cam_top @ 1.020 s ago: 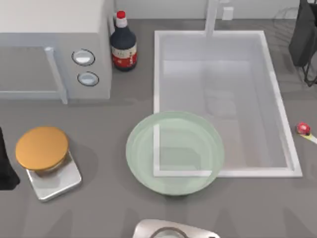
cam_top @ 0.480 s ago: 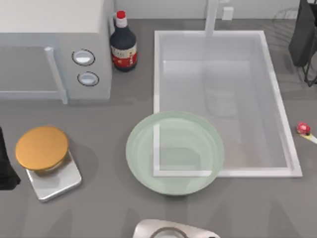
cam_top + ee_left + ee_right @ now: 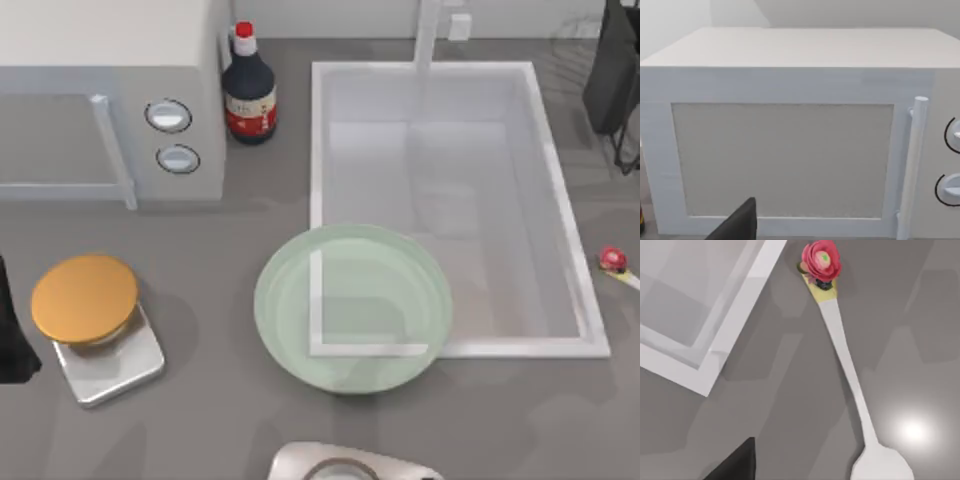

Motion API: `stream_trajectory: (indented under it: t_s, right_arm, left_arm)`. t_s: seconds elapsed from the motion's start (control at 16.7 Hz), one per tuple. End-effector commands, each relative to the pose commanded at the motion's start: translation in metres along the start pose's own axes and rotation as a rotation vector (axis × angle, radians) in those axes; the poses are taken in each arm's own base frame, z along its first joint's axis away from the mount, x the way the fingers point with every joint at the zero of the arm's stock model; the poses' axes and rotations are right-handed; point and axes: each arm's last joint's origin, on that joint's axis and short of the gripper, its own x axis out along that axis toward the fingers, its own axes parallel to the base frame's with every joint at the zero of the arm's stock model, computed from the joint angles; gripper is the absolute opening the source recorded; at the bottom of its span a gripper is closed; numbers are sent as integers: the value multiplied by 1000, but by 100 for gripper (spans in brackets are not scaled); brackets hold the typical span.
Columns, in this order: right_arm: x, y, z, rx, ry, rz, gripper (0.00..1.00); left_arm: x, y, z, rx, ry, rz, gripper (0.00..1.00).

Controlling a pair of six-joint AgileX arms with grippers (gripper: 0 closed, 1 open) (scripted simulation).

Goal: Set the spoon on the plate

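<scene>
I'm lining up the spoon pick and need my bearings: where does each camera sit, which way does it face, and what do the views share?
Top view: above the table, looking down on the plate, sink, microwave and spoon at the right edge; a dark arm part at the left edge.
Left wrist view: on the left arm, facing the microwave door; a dark gripper tip shows.
Right wrist view: on the right arm, looking down at the spoon beside the sink rim; a dark gripper tip shows.
Shared: top and right wrist views share spoon and sink; top and left wrist views share the microwave.

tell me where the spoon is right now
The slim white spoon with a red flower ornament lies flat on the grey table at the top view's far right edge, just beyond the white sink's right rim, apart from the pale-green glass plate.
</scene>
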Motion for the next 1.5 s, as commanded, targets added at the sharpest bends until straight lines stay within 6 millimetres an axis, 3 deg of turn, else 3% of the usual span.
stream_trajectory:
  t_s: [0.3, 0.6, 1.08, 1.5]
  right_arm:
    - [49, -28, 45, -153, 276, 172, 100]
    - [81, -43, 67, -239, 385, 259, 100]
    - [89, -42, 68, -248, 395, 269, 100]
    - [160, -28, 38, -246, 385, 260, 100]
  left_arm:
    - [0, 0, 0, 0, 0, 0, 100]
    - [0, 0, 0, 0, 0, 0, 100]
    - [0, 0, 0, 0, 0, 0, 100]
    - [0, 0, 0, 0, 0, 0, 100]
